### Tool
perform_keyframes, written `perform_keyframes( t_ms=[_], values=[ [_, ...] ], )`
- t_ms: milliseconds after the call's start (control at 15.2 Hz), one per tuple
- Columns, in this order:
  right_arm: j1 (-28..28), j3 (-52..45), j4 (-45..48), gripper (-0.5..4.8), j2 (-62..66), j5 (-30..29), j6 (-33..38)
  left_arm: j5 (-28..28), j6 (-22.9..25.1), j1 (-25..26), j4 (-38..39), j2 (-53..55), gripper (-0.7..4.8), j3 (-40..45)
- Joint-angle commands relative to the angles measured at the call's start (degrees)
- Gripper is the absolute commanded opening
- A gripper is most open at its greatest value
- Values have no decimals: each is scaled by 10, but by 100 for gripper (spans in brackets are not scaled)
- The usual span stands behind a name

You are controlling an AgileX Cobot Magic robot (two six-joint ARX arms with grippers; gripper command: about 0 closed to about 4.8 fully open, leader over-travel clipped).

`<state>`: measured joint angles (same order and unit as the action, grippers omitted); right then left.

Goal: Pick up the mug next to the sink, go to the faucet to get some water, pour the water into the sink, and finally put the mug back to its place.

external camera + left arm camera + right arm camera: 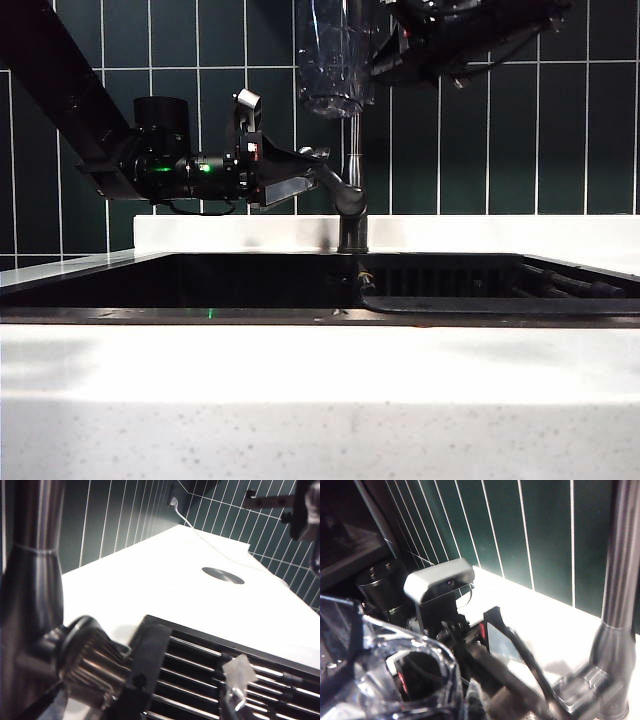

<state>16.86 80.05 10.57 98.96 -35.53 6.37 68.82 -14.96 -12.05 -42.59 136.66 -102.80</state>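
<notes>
Mug (335, 60) sits clamped in my right gripper (385, 55) beside the faucet (352, 200); my left gripper (312, 172), jaws apart, flanks its lever.

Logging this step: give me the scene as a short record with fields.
mug: clear mug held high beside the faucet pipe
right gripper: right gripper shut on the mug, top of exterior view
left gripper: left gripper open, its fingers at the faucet's lever handle
sink: black sink below, no water visible
</notes>
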Motion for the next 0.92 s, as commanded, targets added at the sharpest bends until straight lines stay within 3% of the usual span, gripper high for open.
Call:
perform_keyframes(
  t_ms=[66,918],
  values=[
    [1,26,13,-6,-5,-2,8,-6,11,-2,-8,-2,394,-17],
    [1,42,7,-6,-5,-2,10,58,26,-3,-5,-2,393,-48]
  ],
)
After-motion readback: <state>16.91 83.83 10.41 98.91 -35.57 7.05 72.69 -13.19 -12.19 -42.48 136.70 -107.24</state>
